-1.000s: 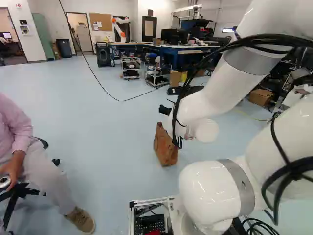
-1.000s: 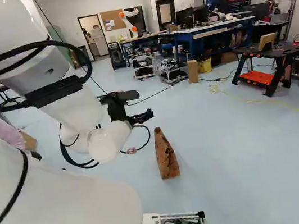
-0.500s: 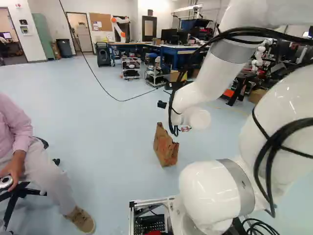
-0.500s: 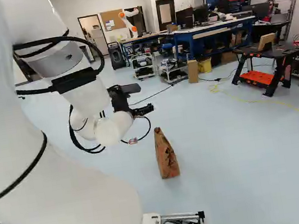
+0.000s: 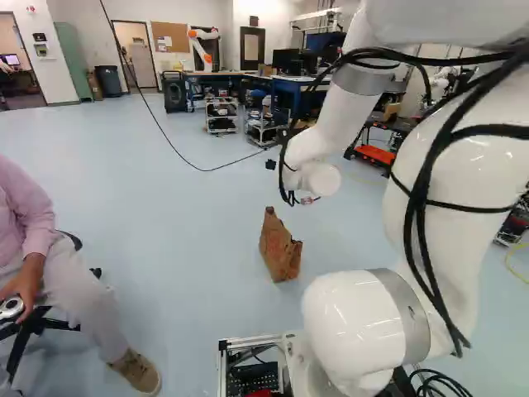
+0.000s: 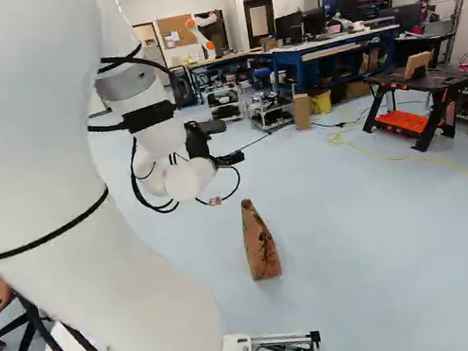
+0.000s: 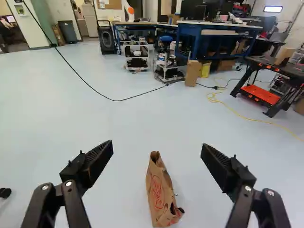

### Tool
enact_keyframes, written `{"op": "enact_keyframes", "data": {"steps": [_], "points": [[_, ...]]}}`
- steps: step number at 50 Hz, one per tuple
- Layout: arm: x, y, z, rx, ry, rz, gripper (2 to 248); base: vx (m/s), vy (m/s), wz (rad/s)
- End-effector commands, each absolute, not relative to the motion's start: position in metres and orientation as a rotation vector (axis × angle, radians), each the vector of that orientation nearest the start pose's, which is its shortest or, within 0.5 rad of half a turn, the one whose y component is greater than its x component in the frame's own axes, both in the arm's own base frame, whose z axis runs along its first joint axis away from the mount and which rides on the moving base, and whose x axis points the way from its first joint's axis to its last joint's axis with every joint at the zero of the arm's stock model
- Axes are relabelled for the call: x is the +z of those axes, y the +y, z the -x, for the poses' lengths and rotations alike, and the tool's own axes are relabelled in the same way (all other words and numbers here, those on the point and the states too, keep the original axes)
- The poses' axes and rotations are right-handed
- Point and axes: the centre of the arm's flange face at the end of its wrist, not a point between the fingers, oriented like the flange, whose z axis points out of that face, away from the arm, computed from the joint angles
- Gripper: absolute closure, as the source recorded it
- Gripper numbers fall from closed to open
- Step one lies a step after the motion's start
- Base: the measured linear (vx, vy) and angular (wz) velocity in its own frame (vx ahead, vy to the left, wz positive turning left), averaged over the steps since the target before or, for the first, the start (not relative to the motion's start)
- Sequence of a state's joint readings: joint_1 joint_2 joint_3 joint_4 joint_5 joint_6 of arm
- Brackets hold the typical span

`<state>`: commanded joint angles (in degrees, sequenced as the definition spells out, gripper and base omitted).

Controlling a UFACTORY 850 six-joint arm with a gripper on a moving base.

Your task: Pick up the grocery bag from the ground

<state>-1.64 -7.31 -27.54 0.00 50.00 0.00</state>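
My gripper (image 6: 230, 158) hangs in the air at the end of the arm in the right base view, higher than the brown paper grocery bag (image 6: 260, 247). The bag (image 5: 279, 248) stands upright on the floor, touched by nothing. In the wrist view the gripper (image 7: 156, 147) has its fingers spread wide, nothing held, and the bag (image 7: 159, 194) shows in the gap between them, farther off and below. Its crumpled top is narrow, and red print and a dark torn spot mark its side.
A person sits at the left of the left base view, a shoe (image 5: 135, 371) on the floor. A black cable (image 7: 116, 100) crosses the floor beyond the bag. Farther off are blue workbenches (image 6: 334, 46), a black and orange stand (image 6: 404, 121), a yellow cord and another robot (image 6: 203, 33).
The arm has reached farther forward, its wrist shifting left and up in the left base view and rightward in the right one. Bag and base have stayed put.
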Motion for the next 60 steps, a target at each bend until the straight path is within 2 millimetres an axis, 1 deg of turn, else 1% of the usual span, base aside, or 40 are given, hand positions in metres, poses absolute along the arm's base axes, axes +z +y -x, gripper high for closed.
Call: {"op": "enact_keyframes", "data": {"steps": [14,22,40,60], "points": [[0.370,-0.022,-0.469,-1.840,0.062,2.580,3,0.000,0.000,0.000],[0.357,-0.028,-0.495,-1.828,0.073,2.594,3,0.000,0.000,0.000],[0.313,-0.039,-0.541,-1.754,0.095,2.652,3,0.000,0.000,0.000],[0.250,-0.051,-0.586,-1.524,0.120,2.791,3,0.000,0.000,0.000]]}}
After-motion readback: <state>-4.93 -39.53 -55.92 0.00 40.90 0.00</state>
